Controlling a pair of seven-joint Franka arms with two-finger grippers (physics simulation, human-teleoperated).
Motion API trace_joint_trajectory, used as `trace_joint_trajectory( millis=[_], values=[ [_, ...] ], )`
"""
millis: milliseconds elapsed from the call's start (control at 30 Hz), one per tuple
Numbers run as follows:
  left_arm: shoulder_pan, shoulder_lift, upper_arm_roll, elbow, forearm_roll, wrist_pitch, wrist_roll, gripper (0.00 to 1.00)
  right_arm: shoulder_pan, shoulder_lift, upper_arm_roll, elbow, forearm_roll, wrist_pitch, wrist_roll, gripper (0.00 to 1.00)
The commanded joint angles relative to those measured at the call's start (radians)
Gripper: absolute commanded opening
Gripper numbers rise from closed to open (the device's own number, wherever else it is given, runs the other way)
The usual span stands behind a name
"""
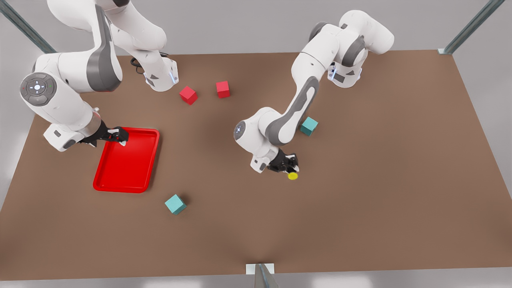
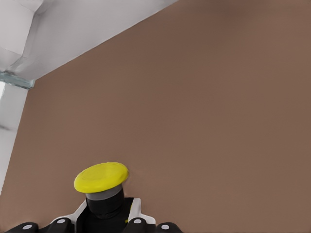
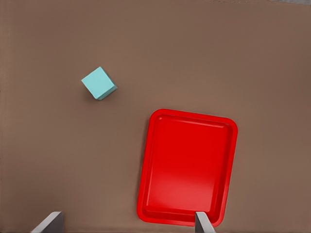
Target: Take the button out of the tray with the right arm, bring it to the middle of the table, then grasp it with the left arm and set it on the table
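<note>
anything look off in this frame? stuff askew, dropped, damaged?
Nothing stands out. The left gripper is shut on the button near the table's middle. The right gripper is open over the tray's far end. The tray lies flat, holding nothing. Red and teal cubes sit loose on the table, undamaged.

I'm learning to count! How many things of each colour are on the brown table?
Red cubes: 2, one and another
Teal cubes: 2, one and another
Red tray: 1
Yellow-capped button: 1, held in the left gripper near the table's middle
Total: 6
</note>
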Motion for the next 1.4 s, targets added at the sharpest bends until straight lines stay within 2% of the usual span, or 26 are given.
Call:
trace_joint_trajectory(
  millis=[0, 267, 667, 933, 967, 1000, 1100, 1367],
  values=[
    [-0.002, 0.014, -0.001, -0.001, 0.22, -0.032, -1.567, 0.49, -0.003, 0.0, -0.001, 0.001, -0.003, -0.001, -0.011, 1.0],
    [0.006, 0.097, 0.002, -0.094, 0.319, -0.081, -1.8, 0.49, 0.047, 0.023, 0.003, -0.001, -0.018, -0.001, -0.011, 1.0],
    [0.038, 0.238, 0.004, -0.113, 0.441, -0.07, -1.797, 0.49, 0.087, 0.041, 0.003, -0.002, -0.044, -0.002, -0.011, 1.0],
    [0.04, 0.275, 0.002, -0.113, 0.458, -0.051, -1.797, 0.49, 0.093, 0.043, 0.003, -0.002, -0.044, -0.002, -0.011, 1.0],
    [0.046, 0.275, 0.004, -0.113, 0.459, -0.051, -1.795, 0.6, 0.093, 0.043, 0.003, -0.002, -0.044, -0.002, -0.011, 1.0],
    [0.046, 0.273, 0.004, -0.113, 0.458, -0.051, -1.791, 1.0, 0.095, 0.043, 0.003, -0.002, -0.044, -0.002, -0.01, 1.0],
    [0.044, 0.273, 0.002, -0.111, 0.456, -0.053, -1.792, 1.0, 0.161, 0.072, 0.003, -0.001, -0.088, -0.002, -0.008, 1.0],
    [0.051, 0.27, 0.004, -0.111, 0.458, -0.053, -1.789, 1.0, 0.121, 0.072, -0.007, 0.013, -0.078, -0.017, -0.017, 1.0]
  ],
)
